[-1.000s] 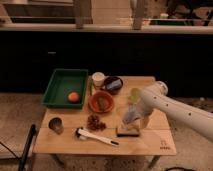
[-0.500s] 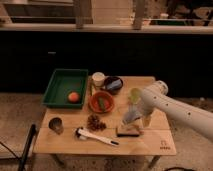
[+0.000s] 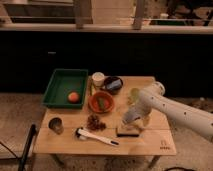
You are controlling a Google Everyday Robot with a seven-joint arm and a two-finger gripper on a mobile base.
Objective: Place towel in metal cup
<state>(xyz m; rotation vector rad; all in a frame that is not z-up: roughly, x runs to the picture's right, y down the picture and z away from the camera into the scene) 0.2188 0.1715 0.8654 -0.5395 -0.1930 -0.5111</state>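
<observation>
The metal cup (image 3: 55, 125) stands upright near the table's front left corner. A pale yellowish soft thing (image 3: 133, 94), which looks like the towel, shows partly behind my white arm at the table's right side. My gripper (image 3: 130, 121) hangs low at the front right, just above a light tan block with a dark bottom edge (image 3: 127, 131). The gripper is far to the right of the metal cup.
On the wooden table (image 3: 150, 147) stand a green tray (image 3: 60, 82) holding an orange (image 3: 73, 97), an orange bowl (image 3: 101, 102), a white cup (image 3: 98, 79) and a dark bowl (image 3: 112, 84). A brown cluster (image 3: 93, 122) and a white-handled tool (image 3: 96, 136) lie in front.
</observation>
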